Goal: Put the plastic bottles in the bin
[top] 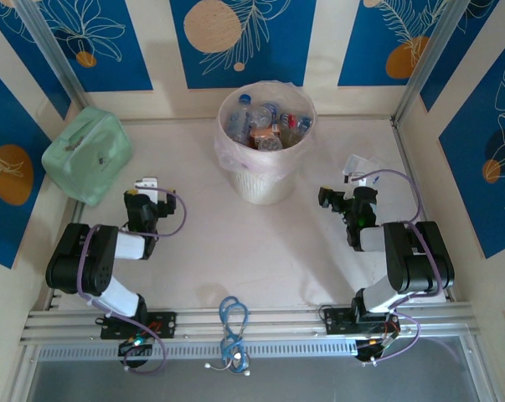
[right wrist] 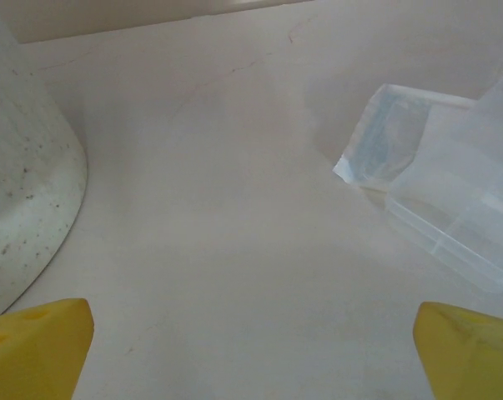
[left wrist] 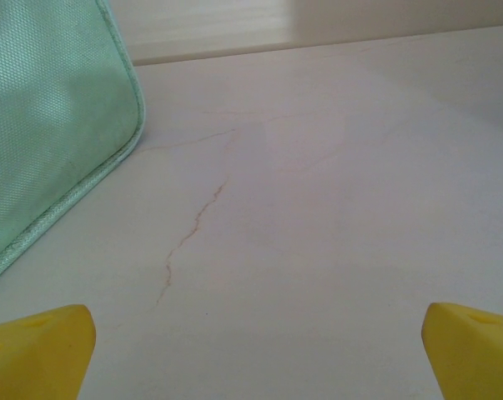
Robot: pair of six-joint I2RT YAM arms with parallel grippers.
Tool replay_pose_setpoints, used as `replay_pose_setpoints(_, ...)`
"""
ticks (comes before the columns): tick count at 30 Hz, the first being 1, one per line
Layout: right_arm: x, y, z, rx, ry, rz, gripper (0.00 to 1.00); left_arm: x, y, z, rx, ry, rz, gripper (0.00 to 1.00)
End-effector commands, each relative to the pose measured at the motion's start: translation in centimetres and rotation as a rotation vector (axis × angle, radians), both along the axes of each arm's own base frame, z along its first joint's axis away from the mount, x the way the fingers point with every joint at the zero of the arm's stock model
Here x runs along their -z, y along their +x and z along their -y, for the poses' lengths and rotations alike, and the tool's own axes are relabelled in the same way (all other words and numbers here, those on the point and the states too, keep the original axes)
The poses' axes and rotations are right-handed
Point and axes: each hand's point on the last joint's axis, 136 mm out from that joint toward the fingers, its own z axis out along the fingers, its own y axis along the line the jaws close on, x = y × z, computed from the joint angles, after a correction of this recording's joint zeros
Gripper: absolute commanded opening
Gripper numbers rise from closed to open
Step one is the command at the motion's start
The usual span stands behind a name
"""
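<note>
The round cream bin with a clear bag liner stands at the back middle of the table. Several plastic bottles lie inside it, clear with blue caps and some red labels. Its speckled wall fills the left of the right wrist view. My left gripper is held above the table at the left, open, with nothing between its yellow fingertips. On the right, my right gripper is also open and holds nothing, its yellow fingertips wide apart over bare table.
A mint-green pouch lies at the back left, close to the left gripper; its edge shows in the left wrist view. A clear plastic box sits just ahead of the right gripper. Blue cables hang at the front rail.
</note>
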Motion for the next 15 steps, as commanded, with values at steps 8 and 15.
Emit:
replay_pose_setpoints(8, -1.67, 0.86, -0.41, -0.026, -0.013, 0.058, 0.99, -0.40, 0.43, 0.83, 0.042, -0.007, 0.013, 1.00)
replay_pose_setpoints(15, -1.57, 0.99, -0.56, -0.041, -0.007, 0.048, 0.99, -0.36, 0.53, 0.89, 0.044, -0.008, 0.009, 1.00)
